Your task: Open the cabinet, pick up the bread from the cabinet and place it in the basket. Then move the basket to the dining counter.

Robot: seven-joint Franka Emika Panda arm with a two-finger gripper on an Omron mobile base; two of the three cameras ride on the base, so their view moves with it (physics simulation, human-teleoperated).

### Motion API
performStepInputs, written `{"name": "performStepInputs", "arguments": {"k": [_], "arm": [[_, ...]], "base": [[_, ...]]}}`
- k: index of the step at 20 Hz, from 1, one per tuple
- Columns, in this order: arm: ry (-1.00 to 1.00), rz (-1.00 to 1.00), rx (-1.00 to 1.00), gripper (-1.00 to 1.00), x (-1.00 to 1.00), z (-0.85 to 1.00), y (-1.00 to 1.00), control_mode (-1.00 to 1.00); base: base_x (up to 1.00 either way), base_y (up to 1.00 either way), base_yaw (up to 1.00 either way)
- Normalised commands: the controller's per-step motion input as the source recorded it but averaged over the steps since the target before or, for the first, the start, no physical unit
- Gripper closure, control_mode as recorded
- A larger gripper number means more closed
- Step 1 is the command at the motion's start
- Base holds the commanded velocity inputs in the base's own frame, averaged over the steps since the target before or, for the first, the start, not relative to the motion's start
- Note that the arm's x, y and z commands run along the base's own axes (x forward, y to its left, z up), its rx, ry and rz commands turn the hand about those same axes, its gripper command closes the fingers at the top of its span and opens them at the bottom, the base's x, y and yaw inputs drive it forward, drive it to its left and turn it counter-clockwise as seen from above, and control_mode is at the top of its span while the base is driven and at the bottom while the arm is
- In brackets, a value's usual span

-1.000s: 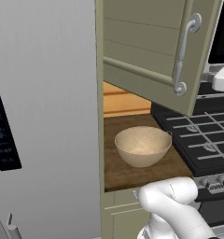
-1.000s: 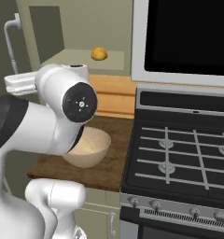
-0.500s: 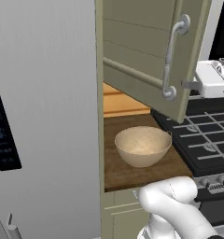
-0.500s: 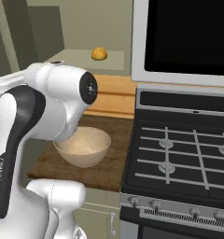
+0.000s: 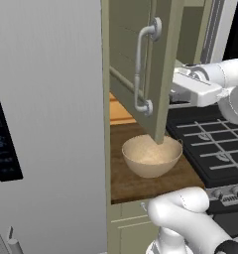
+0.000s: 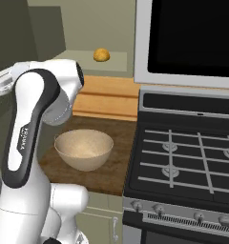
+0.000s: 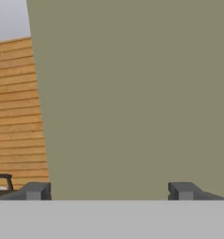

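Cabinet (image 5: 160, 64) door swung well out, seen nearly edge-on in the left base view, its silver bar handle (image 5: 141, 64) on the face turned toward the fridge (image 5: 46, 124); the door's lower corner overlaps the basket (image 5: 151, 157) in that view, hiding part of the far rim. Basket sits upright on the short dark wood worktop (image 5: 131, 183), between the fridge side and the stove (image 6: 183, 162); nothing visible inside it. Bread (image 6: 101, 55) lies on the cabinet shelf, above and behind the basket, just left of the black microwave (image 6: 192, 38); well apart from the basket. Orange plank backsplash (image 6: 107, 97) runs behind the worktop below the shelf.

Obstruction: the open door stands between the arm's hand and the fridge side; the arm's upper link (image 6: 30, 128) covers the left part of the right base view and sits just beside the basket there.

Gripper (image 7: 111, 191): both fingertips (image 7: 37, 190) spread wide, set far apart at the bottom of the hand view; the flat olive door face lies straight ahead between them, very close; whether the tips touch it cannot be told; nothing pinched.
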Motion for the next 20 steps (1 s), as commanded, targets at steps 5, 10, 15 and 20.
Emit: {"name": "performStepInputs", "arguments": {"k": [5,10,15,20], "arm": [[0.00,0.00,0.00,-1.00,0.02,0.01,0.23,-1.00],[0.00,0.00,0.00,-1.00,0.00,0.00,0.52,-1.00],[0.00,0.00,0.06,-1.00,0.02,0.01,-0.05,-1.00],[0.03,-0.19,0.01,-1.00,-0.02,0.27,-0.82,-1.00]], "base": [[0.00,0.00,0.00],[0.00,0.00,0.00],[0.00,0.00,0.00],[0.00,0.00,0.00]]}}
